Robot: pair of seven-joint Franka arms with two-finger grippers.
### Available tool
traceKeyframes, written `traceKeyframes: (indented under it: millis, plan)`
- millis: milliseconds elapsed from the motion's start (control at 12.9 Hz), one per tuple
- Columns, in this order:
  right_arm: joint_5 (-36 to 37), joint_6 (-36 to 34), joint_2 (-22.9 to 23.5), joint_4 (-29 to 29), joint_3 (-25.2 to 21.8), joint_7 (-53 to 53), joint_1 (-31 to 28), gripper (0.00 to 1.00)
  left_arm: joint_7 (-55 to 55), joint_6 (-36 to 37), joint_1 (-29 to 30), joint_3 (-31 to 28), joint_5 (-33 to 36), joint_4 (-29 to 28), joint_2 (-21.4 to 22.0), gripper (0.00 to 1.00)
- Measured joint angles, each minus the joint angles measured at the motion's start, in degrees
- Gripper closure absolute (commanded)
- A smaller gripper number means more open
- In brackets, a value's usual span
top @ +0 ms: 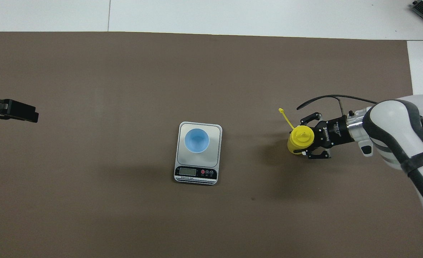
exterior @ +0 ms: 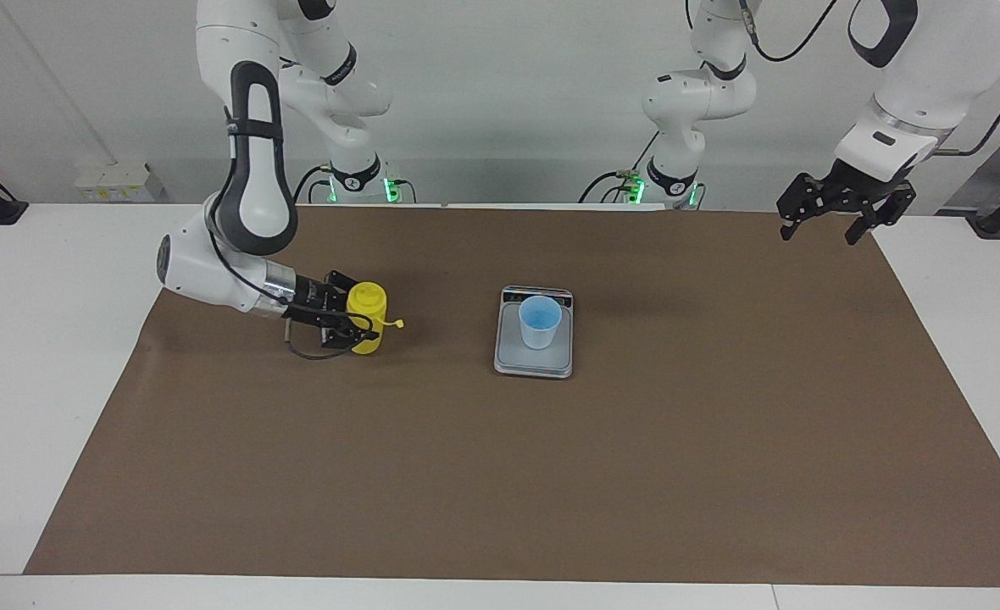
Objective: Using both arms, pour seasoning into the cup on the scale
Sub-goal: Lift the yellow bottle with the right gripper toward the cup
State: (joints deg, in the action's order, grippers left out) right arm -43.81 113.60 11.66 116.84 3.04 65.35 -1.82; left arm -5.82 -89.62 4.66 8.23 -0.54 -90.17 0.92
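The seasoning [exterior: 368,300] [top: 300,135], a yellow squeeze bottle, stands about upright on the brown mat toward the right arm's end. Its small tethered lid sticks out toward the scale. My right gripper [exterior: 363,329] [top: 302,144] reaches in slanting down from the side and is shut on the bottle's body. Whether the bottle's base is off the mat I cannot tell. The light blue cup [exterior: 540,321] [top: 196,140] stands upright on the scale [exterior: 532,364] [top: 215,159] at mid table. My left gripper [exterior: 830,222] [top: 16,110] waits open, raised over the mat's edge at the left arm's end.
A brown mat [exterior: 551,474] [top: 125,215] covers most of the white table. The scale's dark display strip [top: 196,173] faces the robots. Bare mat lies between the bottle and the scale.
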Motion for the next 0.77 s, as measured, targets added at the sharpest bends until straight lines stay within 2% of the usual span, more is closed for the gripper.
traceKeyframes:
  millis: [310,542,775]
  plan:
    - [13.32,14.35,-1.66,-2.93,0.16,19.12,12.66,1.00,-0.31,0.00,0.23,-0.09,0.02,0.00,0.00,0.00]
    - [25.06,20.02,-1.08,-4.72,0.16,25.77,18.24,1.00,-0.32,0.00,0.23,-0.09,0.02,0.00,0.00,0.00]
    - [41.95,22.73,-0.07,-5.89,0.15,30.37,21.78,1.00,-0.33,0.01,0.23,-0.09,0.02,0.00,0.00,0.00]
